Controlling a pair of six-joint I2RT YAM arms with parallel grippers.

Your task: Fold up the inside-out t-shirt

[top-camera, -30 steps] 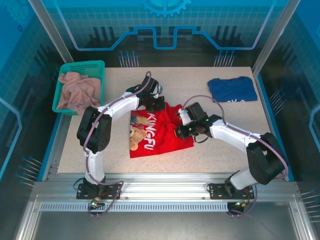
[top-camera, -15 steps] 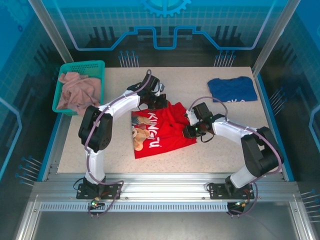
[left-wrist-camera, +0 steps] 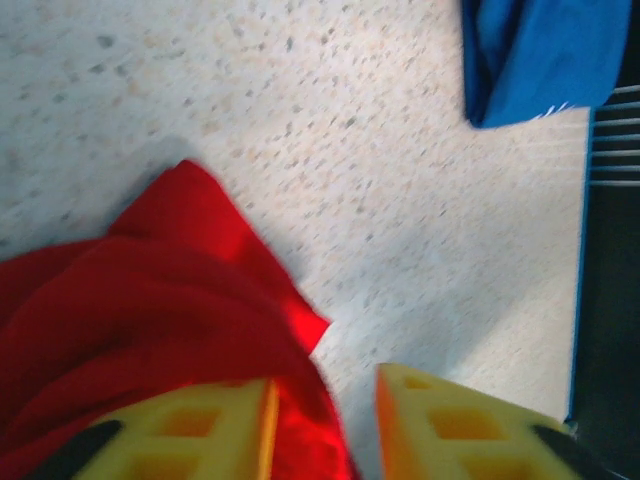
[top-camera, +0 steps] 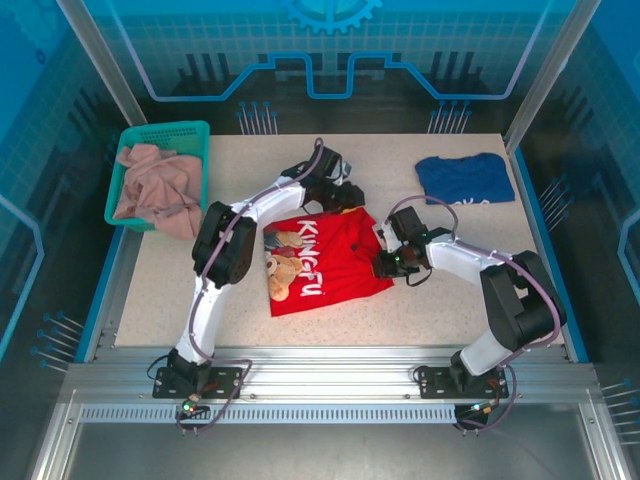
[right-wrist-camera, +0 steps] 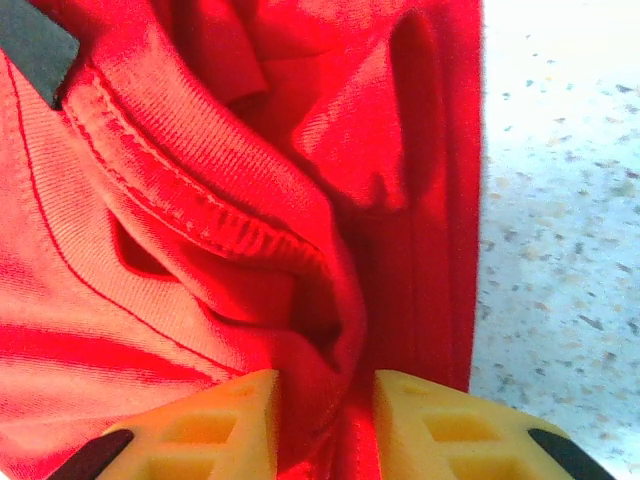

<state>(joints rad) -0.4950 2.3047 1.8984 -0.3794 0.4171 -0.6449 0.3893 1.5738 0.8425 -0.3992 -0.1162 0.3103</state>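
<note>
Top view, table (top-camera: 460, 292): light and speckled. There is bare room in front of the t-shirt, on its right up to the side rail, and behind it toward the far edge.
Far left corner: a green basket (top-camera: 166, 134) with a pink garment (top-camera: 152, 182) in it, well apart from the t-shirt.
Far right corner: a blue shirt (top-camera: 463, 178) lies flat near the right edge, apart from both grippers.
T-shirt (top-camera: 330, 262): red, about in the middle of the table, print facing up, outline roughly square. Its near edge is well away from the near table edge.
Left gripper (top-camera: 347, 196): at the far right corner of the t-shirt; the arm reaches in from the left along the far edge of the cloth.
Left jaws, wrist view: apart, released. Red cloth lies under one finger and reaches into the gap, where it ends in a pointed corner. Bare table is under the other finger.
Right gripper (top-camera: 386, 266): at the right edge of the t-shirt, about halfway along it.
Right jaws, wrist view: apart, not clamped. A thick stitched fold of red cloth lies in the gap, and more red cloth lies just right of this fold, with bare table beyond it.
</note>
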